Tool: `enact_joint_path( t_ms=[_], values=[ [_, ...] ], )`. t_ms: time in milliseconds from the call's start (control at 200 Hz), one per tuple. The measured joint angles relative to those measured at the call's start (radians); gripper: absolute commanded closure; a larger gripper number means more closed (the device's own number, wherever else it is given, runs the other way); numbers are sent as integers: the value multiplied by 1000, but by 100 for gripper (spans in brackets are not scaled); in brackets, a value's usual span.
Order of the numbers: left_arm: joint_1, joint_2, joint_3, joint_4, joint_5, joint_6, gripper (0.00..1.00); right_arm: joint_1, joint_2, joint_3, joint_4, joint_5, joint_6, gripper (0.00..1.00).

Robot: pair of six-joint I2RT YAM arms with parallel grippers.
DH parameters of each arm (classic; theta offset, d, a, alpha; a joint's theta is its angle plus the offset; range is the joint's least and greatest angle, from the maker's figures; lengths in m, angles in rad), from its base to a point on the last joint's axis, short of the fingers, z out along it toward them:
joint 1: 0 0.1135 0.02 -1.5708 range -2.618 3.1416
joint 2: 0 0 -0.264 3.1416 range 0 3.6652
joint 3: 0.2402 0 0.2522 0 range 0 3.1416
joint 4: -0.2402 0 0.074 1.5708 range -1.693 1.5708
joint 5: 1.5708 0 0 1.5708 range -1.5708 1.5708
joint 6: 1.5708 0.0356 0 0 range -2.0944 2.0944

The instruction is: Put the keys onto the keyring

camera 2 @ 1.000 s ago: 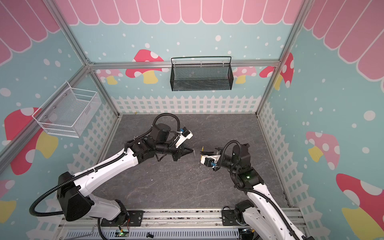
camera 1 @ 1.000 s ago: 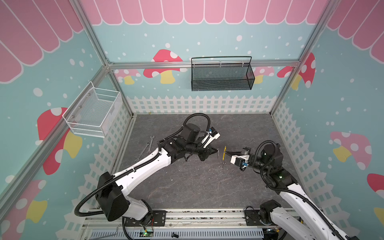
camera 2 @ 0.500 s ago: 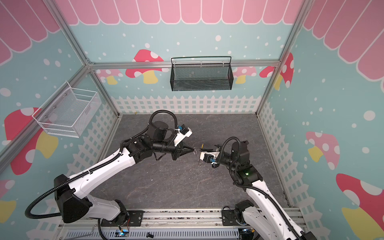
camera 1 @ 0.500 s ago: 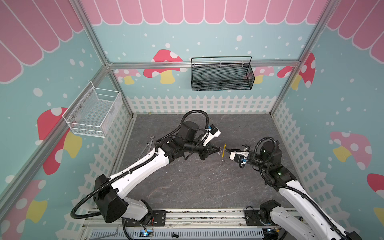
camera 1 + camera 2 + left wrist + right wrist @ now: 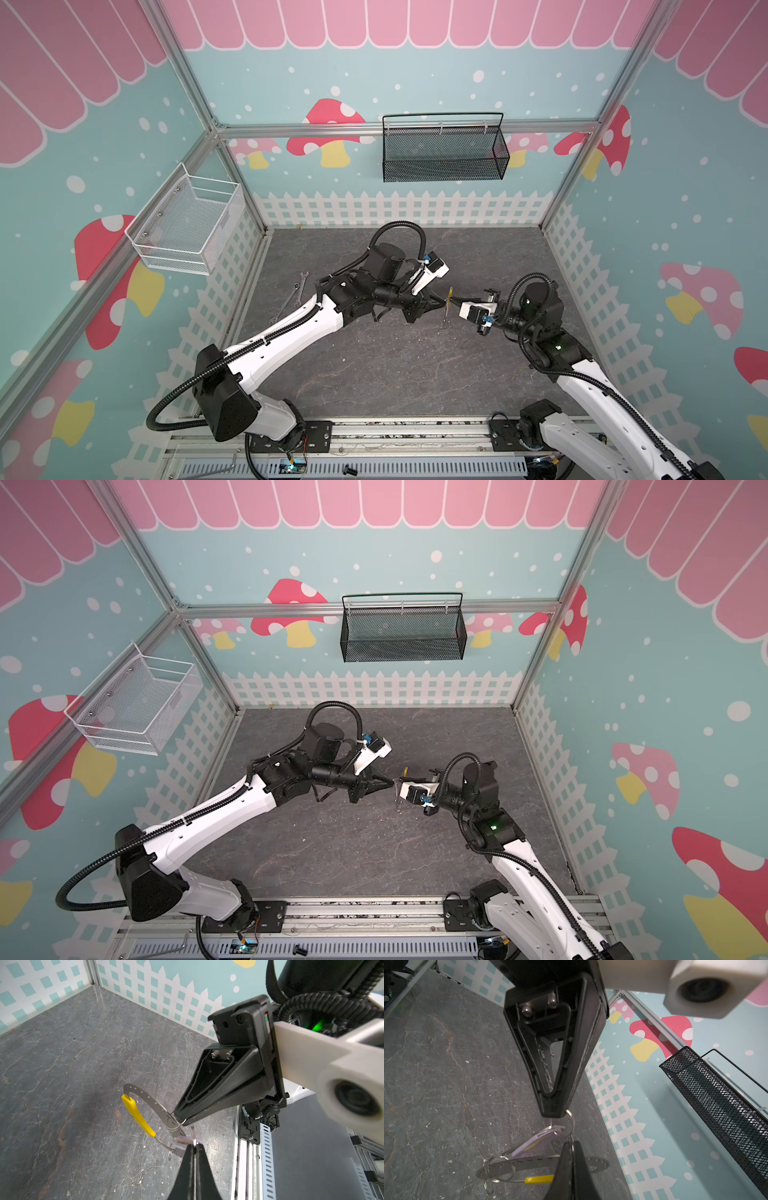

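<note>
At left gripper [image 5: 194,1148]: clamped shut on split ring [image 5: 572,1121] of lilac-tagged key [image 5: 537,1142], held mid-air just beside keyring [image 5: 145,1098]. At right gripper [image 5: 180,1121]: pinched shut on keyring band, near yellow segment [image 5: 138,1115]. Judged liable to miss threading if either wrist tilts, to twist keyring in so thin a pinch, or to drop key.

A robot lab test cell (whimsically papered): aluminium frame [image 5: 291,129], mushroom-print walls [image 5: 415,75].

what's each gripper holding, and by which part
Left gripper pinches the split ring of the lilac-tagged key; right gripper clamps the keyring by its perforated band.
</note>
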Motion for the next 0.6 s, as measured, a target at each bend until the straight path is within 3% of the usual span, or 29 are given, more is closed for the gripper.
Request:
enact_joint_path(
  t_ms=[600],
  values=[
    [-26, 0, 1, -2, -127, 27, 100, 0, 13, 16, 0, -6, 87, 100]
  ],
)
